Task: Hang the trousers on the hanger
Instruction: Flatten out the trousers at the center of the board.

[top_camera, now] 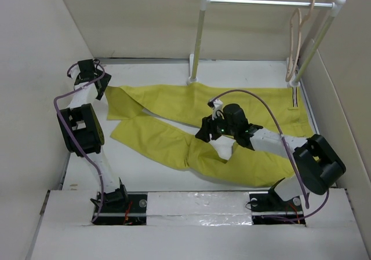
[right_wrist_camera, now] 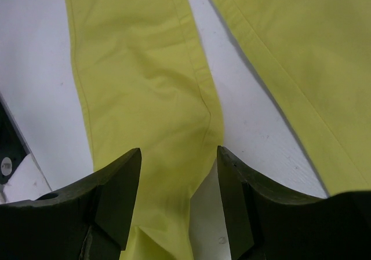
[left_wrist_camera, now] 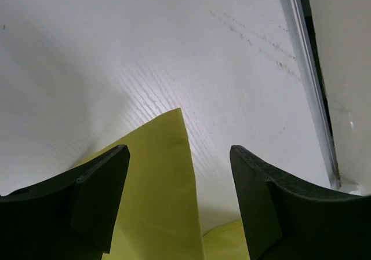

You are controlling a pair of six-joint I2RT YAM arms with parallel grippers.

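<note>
The mustard-yellow trousers point(top_camera: 174, 106) lie flat on the white table, legs pointing left, striped waistband point(top_camera: 294, 98) at the right. The pale wooden hanger point(top_camera: 297, 37) hangs on the white rail at the back right. My left gripper point(top_camera: 101, 89) is open at the end of the far leg; a corner of the cuff point(left_wrist_camera: 165, 173) lies between its fingers. My right gripper point(top_camera: 204, 134) is open above the near leg point(right_wrist_camera: 145, 98), close to the crotch fold, holding nothing.
A white rail rack point(top_camera: 264, 2) with two posts stands at the back. Walls close the table on the left, back and right. A metal strip point(left_wrist_camera: 307, 80) runs along the table edge beside the left gripper.
</note>
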